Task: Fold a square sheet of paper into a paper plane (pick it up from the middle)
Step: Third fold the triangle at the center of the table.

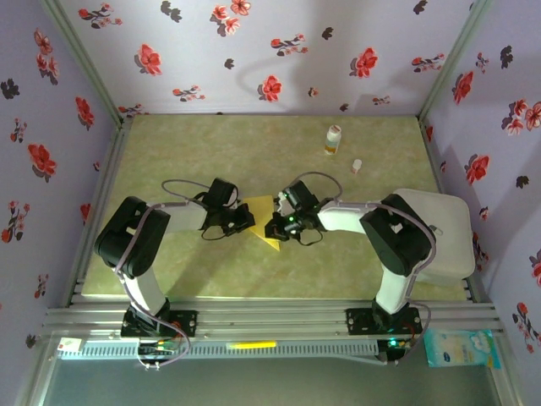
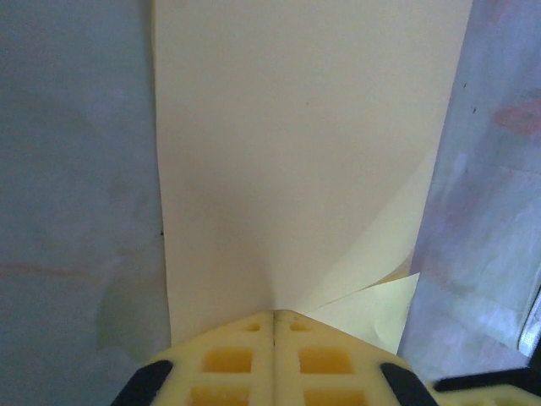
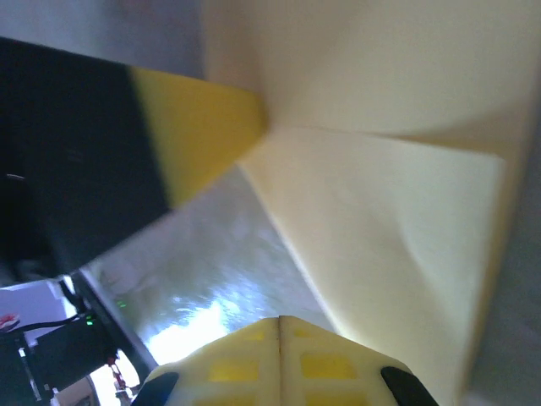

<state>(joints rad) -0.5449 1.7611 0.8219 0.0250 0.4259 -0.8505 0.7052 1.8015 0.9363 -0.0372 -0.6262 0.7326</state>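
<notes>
Had the square sheet of paper (image 1: 264, 211) on the table (image 1: 211, 271), near its middle, under 2 grippers — partly folded, creases showing. Had the left gripper (image 2: 275, 315) clenched on 1 edge, pads pressed together, a loose corner flap lying just to the right. Had the right gripper (image 3: 280, 319) shut but empty, moving over the sheet. Stood a small bottle (image 1: 333, 139) well apart — near the back.

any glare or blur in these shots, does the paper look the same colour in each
Top external: even light, sharp, paper reads mustard. Left wrist: paper washed out to pale cream, background soft. Right wrist: bright glare on the table near the right claw, close paper blurry.
</notes>
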